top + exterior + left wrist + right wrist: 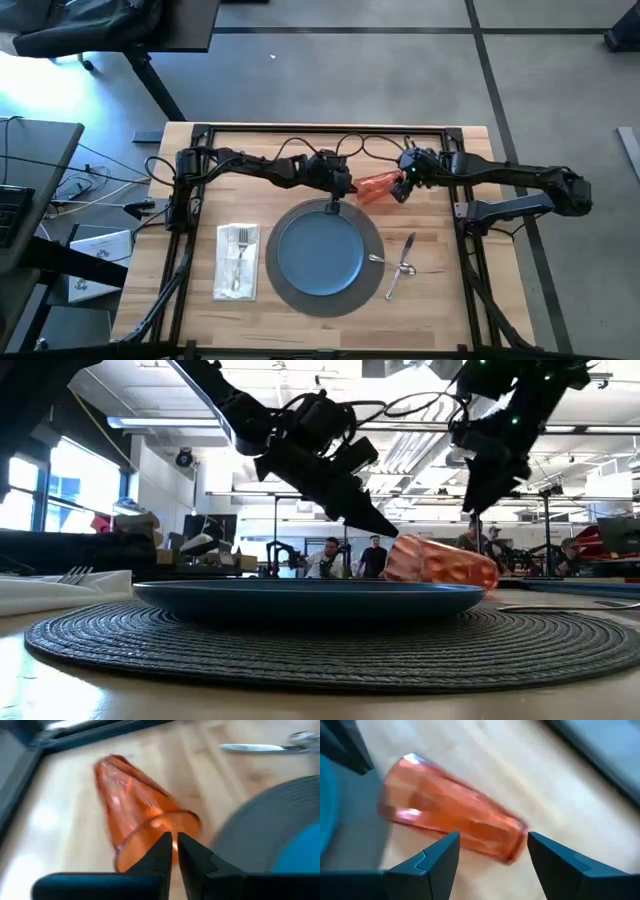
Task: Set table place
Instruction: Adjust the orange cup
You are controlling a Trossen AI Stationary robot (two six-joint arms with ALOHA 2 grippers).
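Wooden table (440,300) bears my grey placemat (372,285) at centre front under a blue plate (320,252). Behind it an orange glass (376,186) lies toppled, my left gripper (174,851) pressed together at its rim, my right gripper (492,851) spread over its other end

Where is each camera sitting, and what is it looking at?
High: overhead, looking down on the table, both arms.
Low: table height, across the placemat, arms above.
Left wrist: behind the shut left gripper, facing the orange cup.
Right wrist: behind the open right gripper, same cup.
All four share the cup.
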